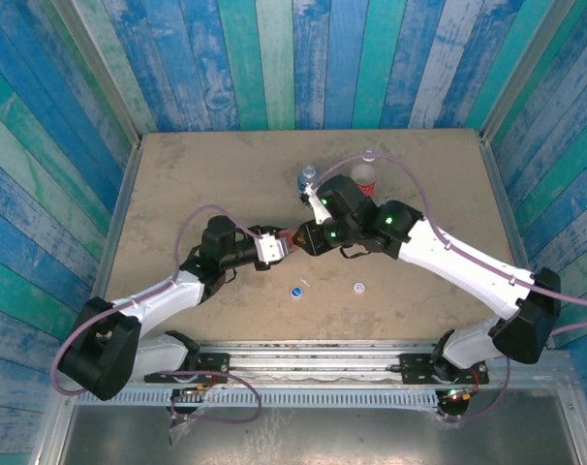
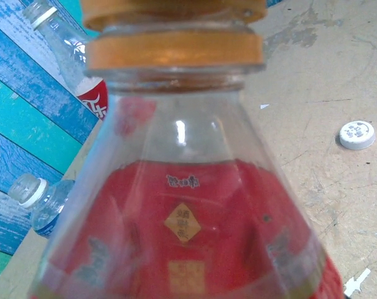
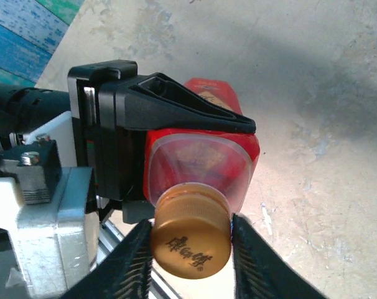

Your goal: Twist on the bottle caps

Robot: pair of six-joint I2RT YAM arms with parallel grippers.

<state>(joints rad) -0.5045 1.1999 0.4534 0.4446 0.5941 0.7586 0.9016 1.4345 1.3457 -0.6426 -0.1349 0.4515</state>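
The orange-brown cap [image 3: 191, 243] sits on the neck of the red bottle [image 3: 204, 156], which is held up over the middle of the table [image 1: 177, 194], its neck turned toward the right arm. The cap is small, stiff and ribbed round its rim, so the ribs are the place to pinch; its smooth printed top offers nothing. The bottle looks like thin, light plastic that probably dents if squeezed hard and twists in a loose hold.

The left tool [image 1: 282, 242] is clenched across the bottle's red body just below the shoulder, a sound place to resist turning. The right tool [image 3: 190, 227] has a finger close on each side of the cap; I cannot tell whether they press it or stand just off it.

Outward, the blue cap [image 1: 296, 290] and the white cap [image 1: 358, 287] lie on the table near its front edge, apart from each other. The blue-label bottle [image 1: 308, 179] and the red-label bottle [image 1: 366, 174] stand uncapped just behind the right wrist, so a backward swing there risks knocking them. The table's back left is open room, with plank walls [image 1: 274, 58] at the back and sides.
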